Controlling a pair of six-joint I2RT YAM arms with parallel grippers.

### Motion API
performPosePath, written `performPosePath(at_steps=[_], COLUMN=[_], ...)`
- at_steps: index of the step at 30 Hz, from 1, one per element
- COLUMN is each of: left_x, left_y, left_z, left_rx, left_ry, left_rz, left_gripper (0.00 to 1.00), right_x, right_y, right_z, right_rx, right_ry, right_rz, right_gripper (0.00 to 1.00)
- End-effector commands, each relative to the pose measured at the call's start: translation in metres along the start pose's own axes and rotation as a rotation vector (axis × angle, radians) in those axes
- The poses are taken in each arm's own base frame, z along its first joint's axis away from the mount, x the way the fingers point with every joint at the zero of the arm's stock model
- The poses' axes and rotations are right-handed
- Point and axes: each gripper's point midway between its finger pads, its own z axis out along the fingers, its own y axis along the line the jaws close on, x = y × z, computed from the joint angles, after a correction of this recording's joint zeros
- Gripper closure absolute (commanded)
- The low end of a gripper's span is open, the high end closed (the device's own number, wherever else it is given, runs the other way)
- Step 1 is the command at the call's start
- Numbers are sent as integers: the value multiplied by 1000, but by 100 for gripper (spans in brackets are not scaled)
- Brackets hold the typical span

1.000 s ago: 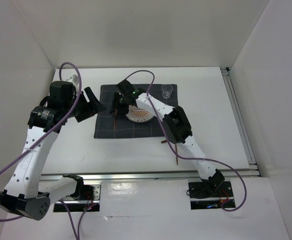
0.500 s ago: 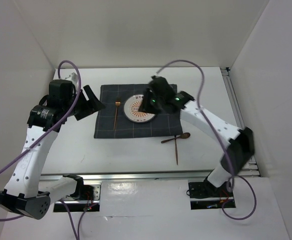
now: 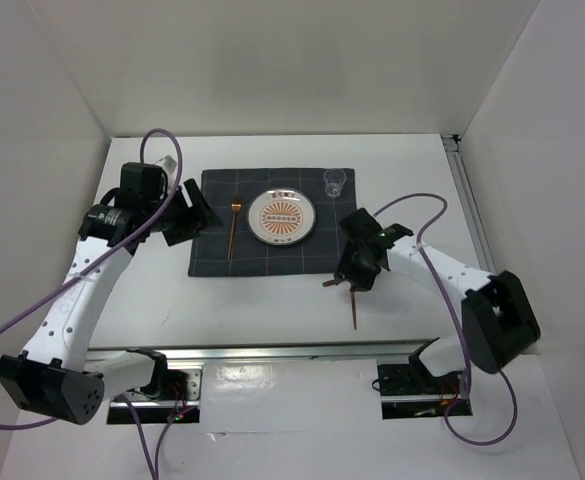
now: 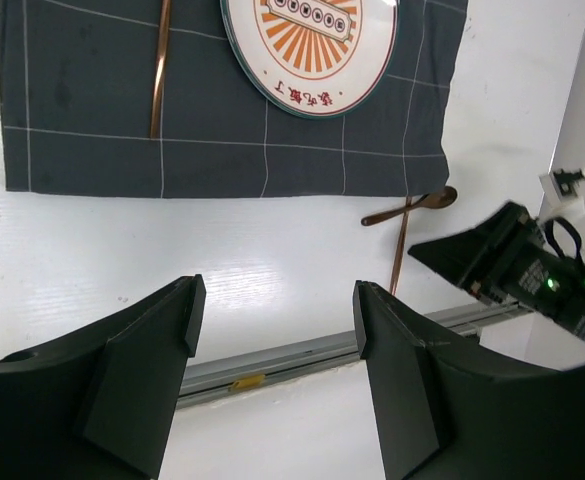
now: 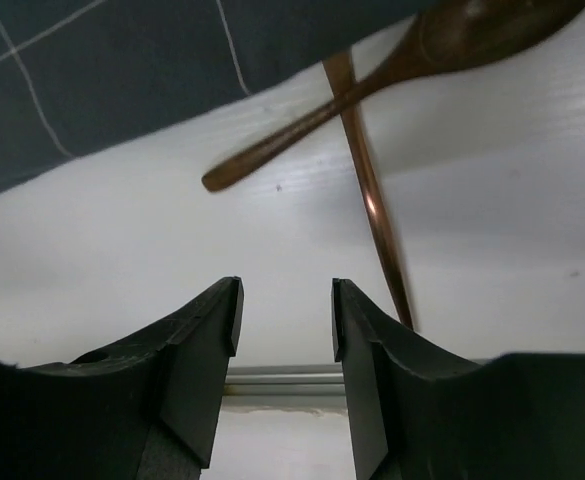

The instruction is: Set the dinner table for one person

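1. White desk (image 3: 412, 200), with a metal rail along its near edge, spreads out in front of both arms and carries everything else.
2. Dark grey checked mat (image 3: 272, 255) lies flat on the far middle part of the desk.
3. Round plate (image 3: 282, 216) with an orange sunburst pattern sits at the centre of the mat.
4. Copper fork (image 3: 232, 235) lies on the mat just left of the plate, tines toward the far side and handle toward the near side.
5. Clear glass (image 3: 335, 182) stands upright at the mat's far right corner.
6. Brown spoon (image 4: 412, 208) lies on bare desk just off the mat's near right corner. It is crossed with a slim copper utensil (image 4: 402, 250) that points toward the near edge.
7. Right hand (image 5: 285, 300) hovers low over this crossed pair. Its fingers are moderately apart and there is nothing between them.
8. Left hand (image 4: 274, 300) is raised at the mat's left edge. Its fingers are spread wide and hold nothing.
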Motion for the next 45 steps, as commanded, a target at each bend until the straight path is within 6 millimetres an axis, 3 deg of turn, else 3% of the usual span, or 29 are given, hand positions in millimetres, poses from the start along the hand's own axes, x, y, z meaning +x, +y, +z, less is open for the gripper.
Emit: performPosePath(at_steps=[1,6,25,27,30,32,37,41,45], left_x=[-1,4,10,13,16,16,19,15,11], left_y=[-8,-6,-11,-9,-5,-5,-1,-6,-6], left_z=[4,9,15,17,21,21,28,26,28], left_rx=[58,63,108,103,94,94,84,99,91], left_ry=[10,37,87,94,109,109,125,119,112], left_rz=[49,73,105,103,97,97,92,104,105], left_gripper=[22,23,25,25,25,25,25,25,25], right_x=[-19,-26,-26,-23,-23,-21,-11,-24,-52], right_y=[14,24,23,16,5,2,-14,-19,-13], right_z=[15,39,67,71,70,62,46,10,-25], right_rx=[23,12,47,84,132,127,143,155,120], right_ry=[-12,-3,8,16,-6,-11,-39,-131,-255], right_rz=[55,80,113,131,161,187,265,289,225], right_gripper=[48,49,48,51,69,80,96,100,100])
